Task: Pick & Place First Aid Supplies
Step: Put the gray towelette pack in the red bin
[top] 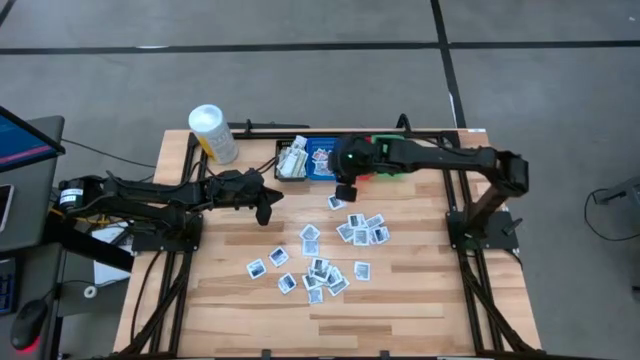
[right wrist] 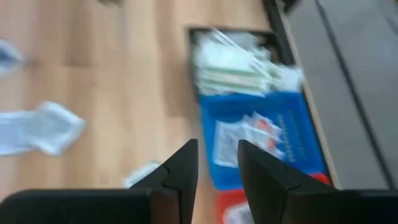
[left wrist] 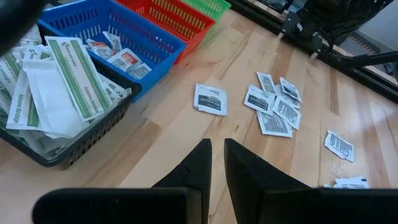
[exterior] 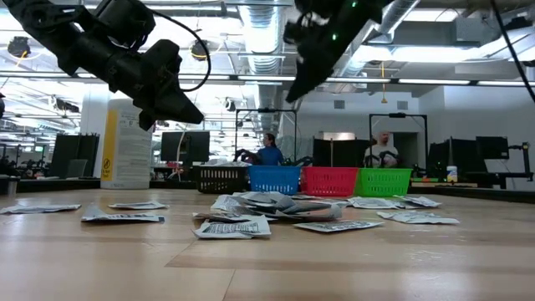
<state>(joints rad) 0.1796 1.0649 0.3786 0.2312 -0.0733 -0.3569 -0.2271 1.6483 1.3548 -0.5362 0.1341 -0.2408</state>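
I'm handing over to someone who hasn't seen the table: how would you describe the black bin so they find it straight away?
Look along the far edge of the wooden table, where four small bins sit in a row beside a white tub. The black bin is the end one nearest that tub, next to the blue bin. It alone holds larger white packets with green stripes.

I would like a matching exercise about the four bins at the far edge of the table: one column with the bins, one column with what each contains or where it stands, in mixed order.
Column 1
1. black bin
2. blue bin
3. red bin
4. green bin

Column 2
A. a few small packets with red marks
B. at the end of the row, beside the red one
C. between the blue and green bins
D. packets with green stripes, piled high

Pairs: 1-D, 2-A, 3-C, 4-B
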